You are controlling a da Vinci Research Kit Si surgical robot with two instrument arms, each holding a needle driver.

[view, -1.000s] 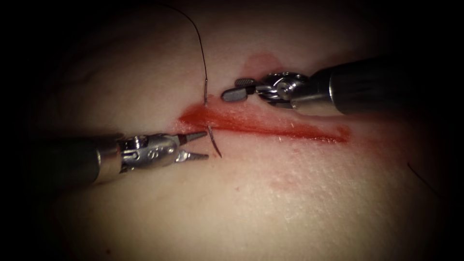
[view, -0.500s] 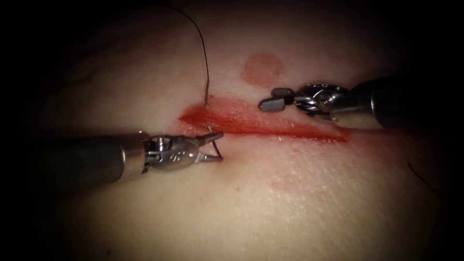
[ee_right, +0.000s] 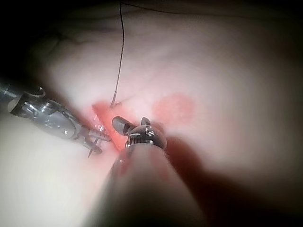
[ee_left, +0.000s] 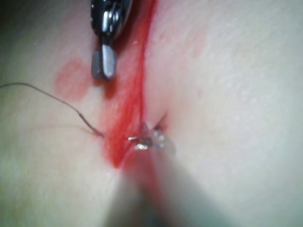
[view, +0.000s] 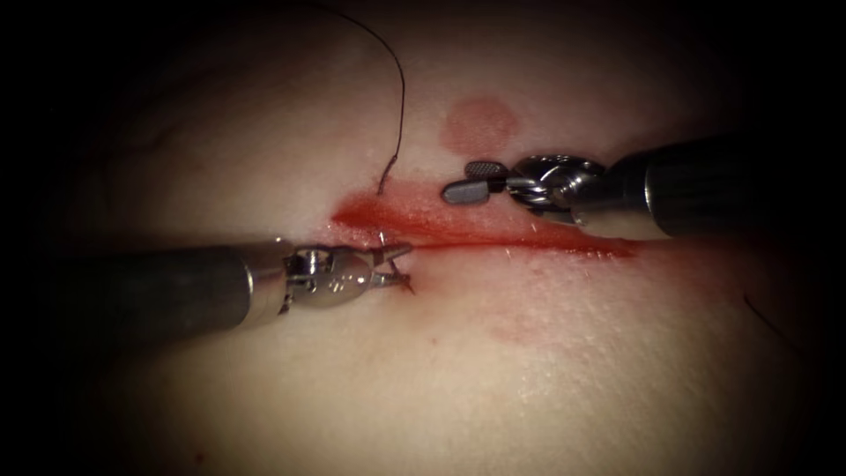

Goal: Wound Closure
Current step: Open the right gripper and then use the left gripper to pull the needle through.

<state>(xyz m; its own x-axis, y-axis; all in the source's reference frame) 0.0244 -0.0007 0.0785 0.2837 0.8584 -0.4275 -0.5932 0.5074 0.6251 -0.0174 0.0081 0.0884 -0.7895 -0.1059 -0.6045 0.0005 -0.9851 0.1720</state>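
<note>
In the endoscope view the left tool (view: pixel 398 267) lies at the left end of the cut (view: pixel 493 236) in the tissue (view: pixel 564 370), its jaws parted around the needle (view: pixel 407 284) near the pointed end, which pokes out just past the lower jaw on the near side of the cut. The rest of the needle's curve runs under the tissue across the cut, and the swaged end stands out on the far side, where the thread (view: pixel 398 106) leaves it and arcs up and away. The right tool (view: pixel 463 182) hangs just above the far edge of the cut, right of the thread, jaws parted and holding nothing. Red fluid (view: pixel 414 216) fills the cut and stains its far bank, with a round pale-red mark (view: pixel 478 125) beyond it. The left wrist view adds the close look: the left tool (ee_left: pixel 150 140) has its parted jaws at the needle (ee_left: pixel 161 119) right beside the red line of the cut (ee_left: pixel 135 85), the thread (ee_left: pixel 47 93) enters the tissue (ee_left: pixel 236 94) on the other side, and the right tool (ee_left: pixel 103 64) hovers apart from both. The right wrist view shows the needle's point (ee_right: pixel 90 153) sticking out beyond the left tool (ee_right: pixel 94 137), and the right tool (ee_right: pixel 124 125) empty near the thread (ee_right: pixel 120 52).
</note>
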